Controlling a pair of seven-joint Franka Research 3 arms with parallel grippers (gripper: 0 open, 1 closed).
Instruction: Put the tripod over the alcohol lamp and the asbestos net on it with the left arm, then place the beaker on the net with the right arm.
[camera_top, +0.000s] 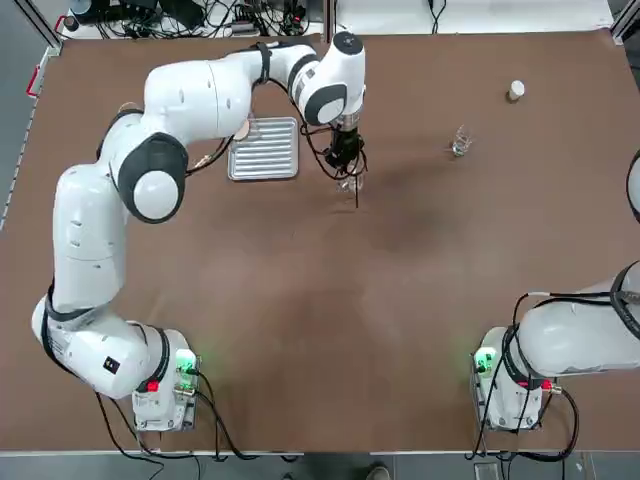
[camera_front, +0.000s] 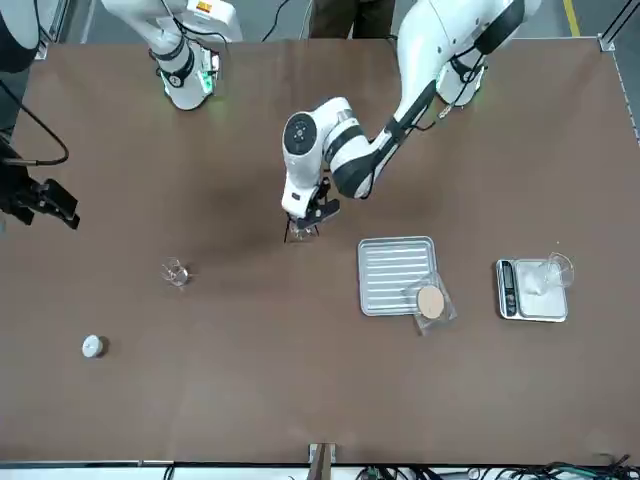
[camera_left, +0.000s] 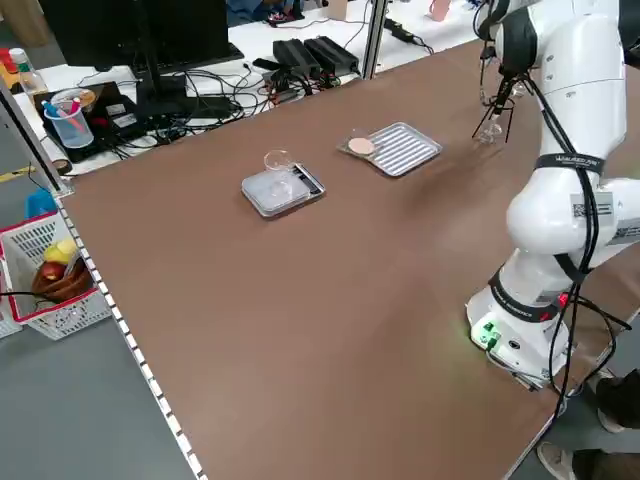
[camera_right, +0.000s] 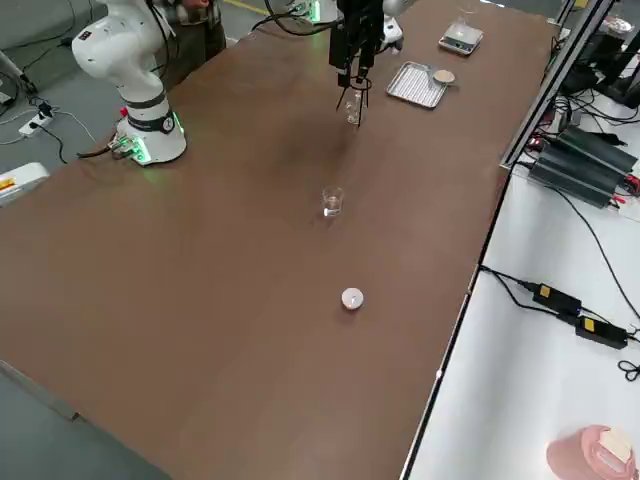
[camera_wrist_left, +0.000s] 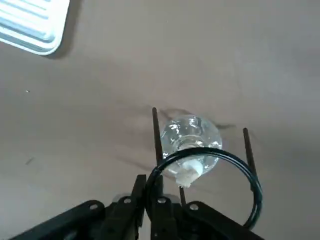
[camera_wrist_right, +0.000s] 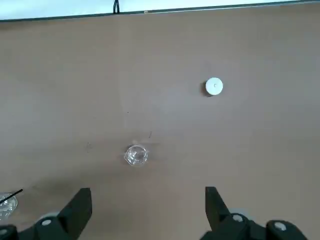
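1. While we hold the tripod (camera_wrist_left: 220, 153) by its black ring, our left gripper (camera_wrist_left: 150, 181) is pressed together on that ring, toward the far side of the table.
2. We have the ring above the alcohol lamp (camera_wrist_left: 192, 134), and the legs point down around the clear glass body. We cannot tell whether their feet touch the tabletop.
3. We see the asbestos net (camera_front: 431, 302) at a corner of the ribbed metal tray (camera_front: 397, 275), partly overlapping its edge, the round beige disc uppermost. Both are on the left-arm side of the lamp.
4. Our right gripper (camera_wrist_right: 148, 189) hovers over the right side of the table with its two fingers spread, pinching nothing.
5. We find the beaker (camera_wrist_right: 136, 155) on the tabletop, to the right of the lamp and well apart from it.
6. Beyond the beaker, farther right, we see a small white bottle (camera_wrist_right: 214, 86).
7. On the left side, past the tray, we have a flat scale (camera_front: 540, 303) with a clear glass vessel (camera_front: 560, 270) on it.
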